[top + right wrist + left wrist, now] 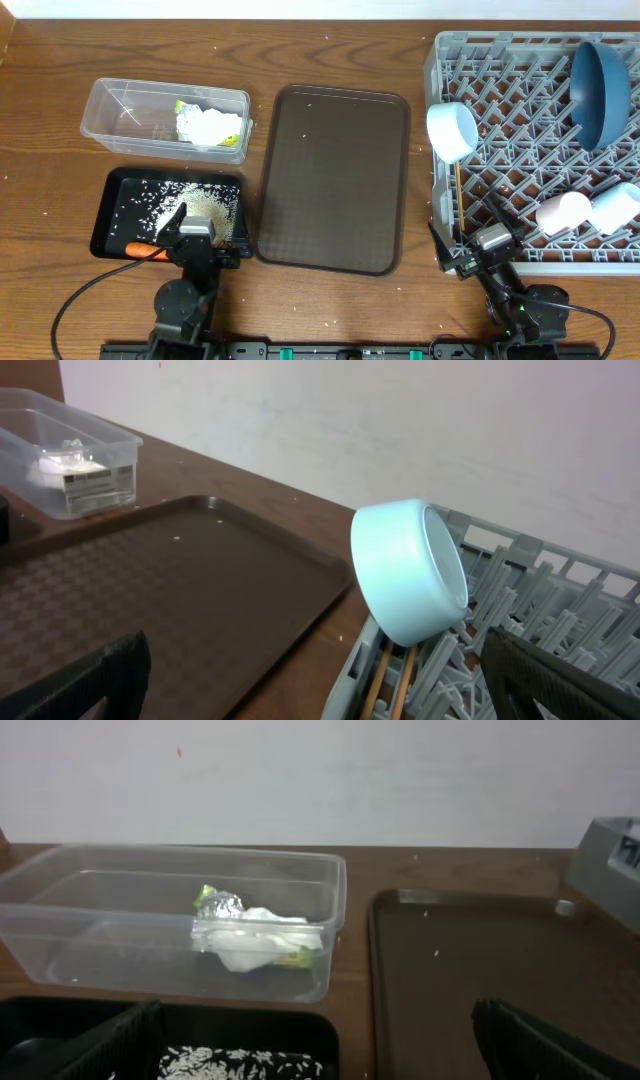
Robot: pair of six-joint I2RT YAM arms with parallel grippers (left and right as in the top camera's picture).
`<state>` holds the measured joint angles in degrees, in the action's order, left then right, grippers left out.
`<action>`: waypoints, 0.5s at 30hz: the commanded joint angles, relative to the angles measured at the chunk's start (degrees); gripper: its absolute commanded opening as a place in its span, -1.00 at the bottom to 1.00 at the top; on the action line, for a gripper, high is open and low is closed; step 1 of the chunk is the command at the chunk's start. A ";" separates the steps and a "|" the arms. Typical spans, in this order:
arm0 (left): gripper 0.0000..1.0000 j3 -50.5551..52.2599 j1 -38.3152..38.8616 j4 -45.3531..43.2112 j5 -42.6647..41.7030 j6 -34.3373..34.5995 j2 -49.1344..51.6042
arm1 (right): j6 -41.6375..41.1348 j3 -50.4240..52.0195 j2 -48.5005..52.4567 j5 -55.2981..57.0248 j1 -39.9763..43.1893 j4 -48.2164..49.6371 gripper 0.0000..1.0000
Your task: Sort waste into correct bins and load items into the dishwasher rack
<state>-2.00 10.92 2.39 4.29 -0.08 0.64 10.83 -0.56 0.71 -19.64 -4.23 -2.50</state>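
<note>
Judging from how things lie, you have little left to sort, and the coming move turns on a few loose white rice grains (435,953) scattered on the dark brown serving tray (330,240). That tray sits between the two arms. The grains lie ahead and to the right of the left tool (200,228), and ahead and to the left of the right tool (472,238). Neither arm is clearly the nearer. The grains are too small to show any long axis (expect a poor pinch on them).

Both tools stand wide open and hold nothing. In the left wrist view the fingers sit at the lower corners with only tray and rice between them.

Disposition of the task's things, as found:
- The crumpled white paper napkin (262,942) and crumpled silver foil ball (220,902) lie together in the clear plastic tub (100,115).
- The bulk of the rice lies in the shallow black tray (105,215). The small orange carrot (140,250) is at its front-left corner, long axis left to right, just beside the left tool.
- In the dishwasher rack (440,60) you have the white bowl (452,130) tipped on its side at the left wall, with the dark blue plate (600,95) leaning at the back.
- The pink cup (563,212) and blue cup (615,207) lie near the front right of the rack.
- The chopsticks (390,680) lie below the bowl.

The brown food lump cannot be made out.
</note>
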 commanded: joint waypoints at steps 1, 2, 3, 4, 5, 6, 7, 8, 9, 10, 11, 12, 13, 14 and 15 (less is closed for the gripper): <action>0.96 1.81 -0.39 -0.76 0.46 -0.74 -0.55 | -0.07 0.26 -0.39 -0.31 0.83 0.00 0.99; 0.96 1.79 -0.39 -0.15 0.48 -0.76 -0.55 | -0.07 0.26 -0.39 -0.31 0.83 0.00 0.99; 0.96 1.79 -0.39 0.20 0.50 -0.76 -0.55 | -0.07 0.26 -0.39 -0.31 0.83 0.00 0.99; 0.96 1.79 -0.39 0.39 0.50 -0.76 -0.55 | -0.07 0.26 -0.39 -0.31 0.83 0.00 0.98; 0.96 1.79 -0.39 0.39 0.50 -0.76 -0.55 | -0.07 0.26 -0.39 -0.31 0.83 0.00 0.99; 0.96 1.79 -0.39 0.39 0.48 -0.76 -0.55 | -0.07 0.26 -0.39 -0.31 0.83 0.00 0.98; 0.96 1.79 -0.39 0.42 0.48 -0.76 -0.55 | -0.07 0.26 -0.39 -0.31 0.83 0.00 0.99; 0.95 1.77 -0.39 0.42 0.48 -0.76 -0.55 | -0.07 0.26 -0.39 -0.31 0.83 0.00 0.99; 0.96 1.77 -0.39 0.50 0.48 -0.76 -0.55 | -0.07 0.26 -0.39 -0.31 0.83 0.00 0.98; 0.96 1.77 -0.39 0.55 0.48 -0.76 -0.55 | -0.07 0.26 -0.39 -0.31 0.83 0.00 0.99; 0.96 1.77 -0.39 0.55 0.48 -0.76 -0.55 | -0.07 0.26 -0.39 -0.31 0.83 0.00 0.99; 0.96 1.77 -0.39 0.55 0.48 -0.76 -0.52 | -0.07 0.26 -0.39 -0.31 0.83 0.00 0.98; 0.96 1.77 -0.39 0.55 0.48 -0.76 -0.52 | -0.07 0.26 -0.39 -0.31 0.83 0.00 0.98; 0.96 1.77 -0.39 0.55 0.48 -0.76 -0.52 | -0.07 0.26 -0.39 -0.31 0.83 0.00 0.99; 0.95 1.77 -0.39 0.55 0.48 -0.76 -0.52 | -0.07 0.26 -0.39 -0.31 0.83 0.00 0.98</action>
<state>-1.58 10.92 1.67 4.29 -0.08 0.60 10.83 -0.56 0.69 -19.70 -4.23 -2.48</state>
